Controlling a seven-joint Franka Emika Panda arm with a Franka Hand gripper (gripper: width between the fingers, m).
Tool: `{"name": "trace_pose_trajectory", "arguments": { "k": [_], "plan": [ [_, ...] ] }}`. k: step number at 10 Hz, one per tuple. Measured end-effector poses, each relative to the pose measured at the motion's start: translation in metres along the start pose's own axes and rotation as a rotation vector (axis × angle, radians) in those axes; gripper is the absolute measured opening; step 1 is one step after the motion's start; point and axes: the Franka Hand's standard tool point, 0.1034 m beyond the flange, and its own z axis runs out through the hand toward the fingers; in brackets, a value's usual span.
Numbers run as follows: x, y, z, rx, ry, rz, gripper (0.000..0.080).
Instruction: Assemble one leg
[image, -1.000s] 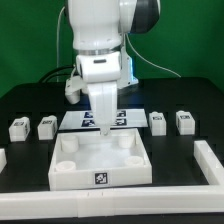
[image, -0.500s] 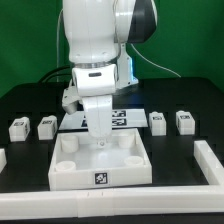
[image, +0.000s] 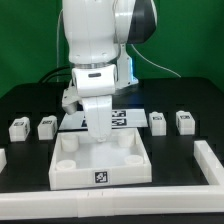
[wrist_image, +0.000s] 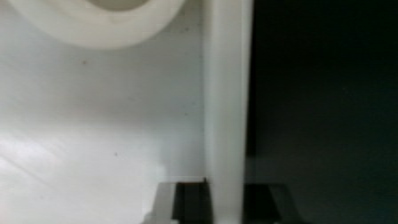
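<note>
The end effector (image: 100, 138) hangs low at the far rim of the white panel (image: 70, 178), maybe to grab or push it. Its fingers are apart, one on each side of the rim. The leg (image: 157, 121) waits on the desk (image: 25, 100), untouched.

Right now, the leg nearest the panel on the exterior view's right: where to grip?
I'd take the leg by its two side faces, from straight above. It is a small block standing apart, with bare table between it and the next leg, leaving room either side.
</note>
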Motion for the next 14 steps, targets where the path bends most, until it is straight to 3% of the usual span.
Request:
{"name": "trace_pose_trajectory", "arguments": {
  "k": [6,11,12,14],
  "plan": [
    [0.002,0.002,0.000,-0.007,0.000,0.008,0.0060],
    [0.065,0.053,0.000,-0.061,0.039,0.058,0.0061],
    [0.073,0.058,0.000,-0.070,0.044,0.061,0.0061],
    [0.081,0.061,0.000,-0.061,0.049,0.054,0.0061]
  ]
}}
